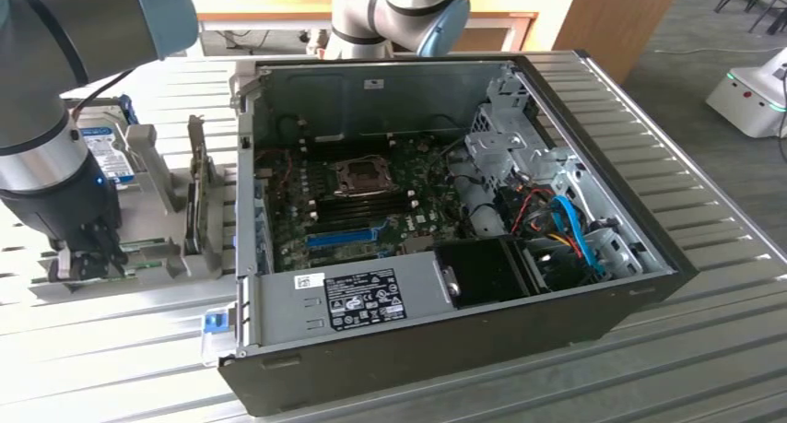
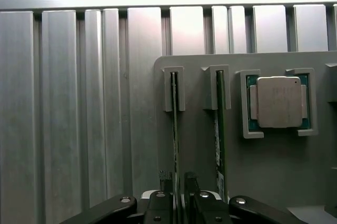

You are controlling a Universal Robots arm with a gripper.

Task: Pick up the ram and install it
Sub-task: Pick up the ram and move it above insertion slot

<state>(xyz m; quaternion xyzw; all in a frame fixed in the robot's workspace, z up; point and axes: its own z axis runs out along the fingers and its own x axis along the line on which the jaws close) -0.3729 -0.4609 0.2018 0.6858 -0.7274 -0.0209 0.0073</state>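
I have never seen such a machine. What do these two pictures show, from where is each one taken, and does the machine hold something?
The machine is a grey robot arm with a two-fingered gripper. One picture comes from a camera standing apart: the arm reaches down beside an open black computer case on a ribbed metal table. The other comes from a camera on the wrist. The ram, a thin green memory stick, stands on edge in a grey holder plate, near a second green stick and a square silver chip. The open gripper straddles the ram; nothing is lifted yet.
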